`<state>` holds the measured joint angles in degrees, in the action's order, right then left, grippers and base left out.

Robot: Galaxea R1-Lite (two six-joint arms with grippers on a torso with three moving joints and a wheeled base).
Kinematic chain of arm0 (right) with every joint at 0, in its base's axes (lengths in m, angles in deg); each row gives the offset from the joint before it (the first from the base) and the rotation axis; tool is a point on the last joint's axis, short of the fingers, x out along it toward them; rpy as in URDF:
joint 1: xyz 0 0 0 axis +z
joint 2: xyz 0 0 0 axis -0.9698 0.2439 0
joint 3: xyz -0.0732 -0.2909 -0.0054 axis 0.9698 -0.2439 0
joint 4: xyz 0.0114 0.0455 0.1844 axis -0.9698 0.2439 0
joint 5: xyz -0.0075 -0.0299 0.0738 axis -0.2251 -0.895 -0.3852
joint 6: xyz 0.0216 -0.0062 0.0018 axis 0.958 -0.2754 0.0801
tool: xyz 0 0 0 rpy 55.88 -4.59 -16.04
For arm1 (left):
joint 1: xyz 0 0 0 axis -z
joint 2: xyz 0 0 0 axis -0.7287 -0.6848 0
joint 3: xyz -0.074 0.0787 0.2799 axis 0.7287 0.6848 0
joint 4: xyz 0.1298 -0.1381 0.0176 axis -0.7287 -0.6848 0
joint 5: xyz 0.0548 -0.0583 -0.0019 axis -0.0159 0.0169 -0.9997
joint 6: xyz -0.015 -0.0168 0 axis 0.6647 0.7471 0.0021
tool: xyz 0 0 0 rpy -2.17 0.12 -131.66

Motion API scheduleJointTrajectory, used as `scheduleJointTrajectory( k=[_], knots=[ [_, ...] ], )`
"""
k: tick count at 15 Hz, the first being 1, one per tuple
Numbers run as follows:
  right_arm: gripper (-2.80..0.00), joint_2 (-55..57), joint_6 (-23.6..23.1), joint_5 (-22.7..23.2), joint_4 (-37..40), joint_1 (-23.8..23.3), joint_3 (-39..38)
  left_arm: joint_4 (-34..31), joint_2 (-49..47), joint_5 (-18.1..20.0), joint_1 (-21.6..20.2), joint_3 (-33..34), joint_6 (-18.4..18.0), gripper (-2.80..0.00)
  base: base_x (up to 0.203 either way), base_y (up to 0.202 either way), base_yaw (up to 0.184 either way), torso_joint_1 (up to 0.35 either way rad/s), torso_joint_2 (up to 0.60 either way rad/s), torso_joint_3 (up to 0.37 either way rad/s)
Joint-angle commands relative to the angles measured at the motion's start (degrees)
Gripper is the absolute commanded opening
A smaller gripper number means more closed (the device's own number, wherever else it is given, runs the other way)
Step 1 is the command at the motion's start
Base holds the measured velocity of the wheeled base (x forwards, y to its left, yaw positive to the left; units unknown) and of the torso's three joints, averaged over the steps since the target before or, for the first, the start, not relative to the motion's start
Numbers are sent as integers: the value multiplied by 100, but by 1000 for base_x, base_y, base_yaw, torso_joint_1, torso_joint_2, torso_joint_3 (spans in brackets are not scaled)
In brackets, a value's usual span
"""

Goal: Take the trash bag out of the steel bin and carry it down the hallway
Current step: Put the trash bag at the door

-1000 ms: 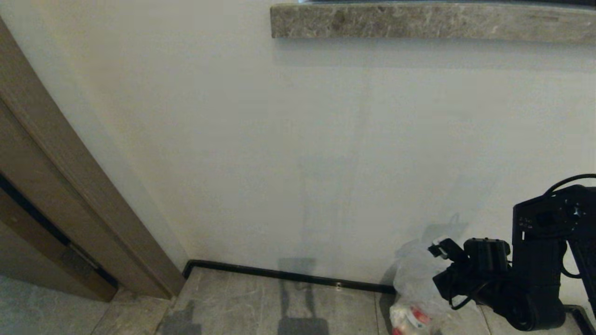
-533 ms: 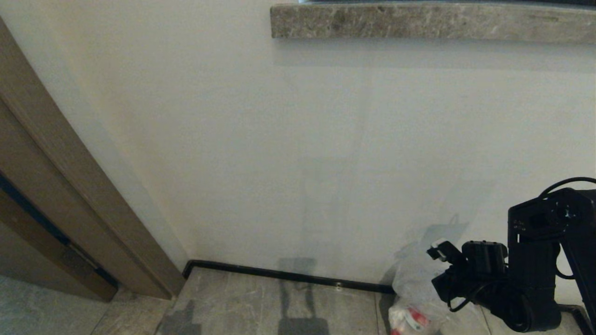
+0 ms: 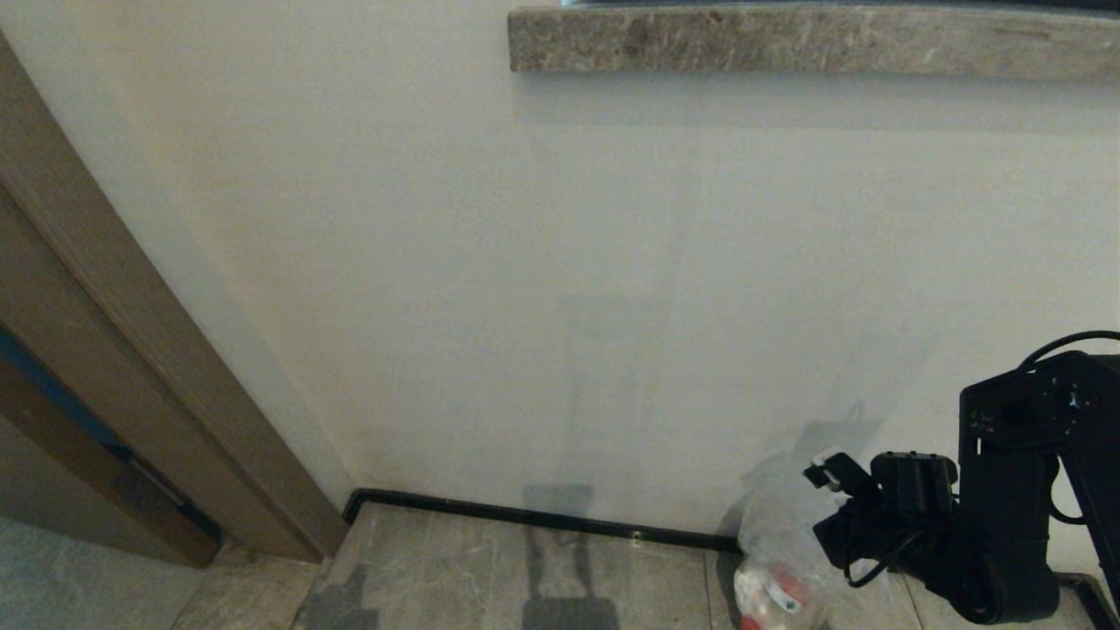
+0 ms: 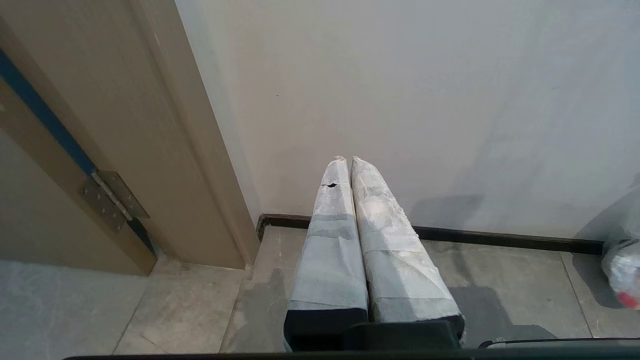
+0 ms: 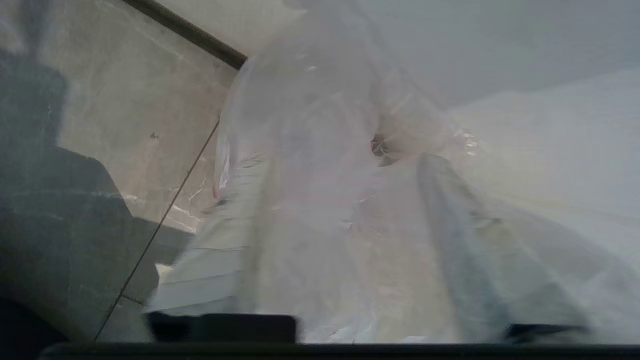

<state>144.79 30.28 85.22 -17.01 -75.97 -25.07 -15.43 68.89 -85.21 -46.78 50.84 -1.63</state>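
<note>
The trash bag (image 3: pixel 779 542), thin whitish plastic with red scraps showing low down, sits on the hallway floor (image 3: pixel 525 569) against the wall, at the lower right of the head view. My right gripper (image 3: pixel 822 503) is at the bag's upper part. In the right wrist view its wrapped fingers (image 5: pixel 450 210) stand apart, and the bag's film (image 5: pixel 310 125) is draped between and over them, so my right gripper (image 5: pixel 340 165) is open. My left gripper (image 4: pixel 347 161) is shut and empty, parked over the floor; the bag (image 4: pixel 622 265) shows at that view's edge. The steel bin is out of view.
A pale wall with a black skirting strip (image 3: pixel 525 516) closes the space ahead. A brown wooden door frame (image 3: pixel 131 350) stands at the left, and a stone ledge (image 3: pixel 787 39) juts from the wall high up. Grey floor tiles lie between the door frame and the bag.
My right gripper's fingers have parted from shut to open. The bag has sagged slightly toward the floor. The arm itself has hardly moved.
</note>
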Motion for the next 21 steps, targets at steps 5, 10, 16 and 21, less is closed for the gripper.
scheduleJointTrajectory(
  k=[5,10,16,21],
  knots=[
    [0,-776,28,22,307,-147,-262,3,0,-2,0,70,-1,-280,0,0,0,0,0,0],
    [0,-370,-5,13,479,-158,-138,3,0,-2,0,70,-1,-280,0,0,0,0,0,0],
    [0,-536,-67,84,631,-197,-139,3,0,-2,0,70,-1,-280,0,0,0,0,0,0],
    [0,-884,-329,76,1039,-202,-262,3,0,-2,0,70,-1,-280,0,0,0,0,0,0]
  ],
)
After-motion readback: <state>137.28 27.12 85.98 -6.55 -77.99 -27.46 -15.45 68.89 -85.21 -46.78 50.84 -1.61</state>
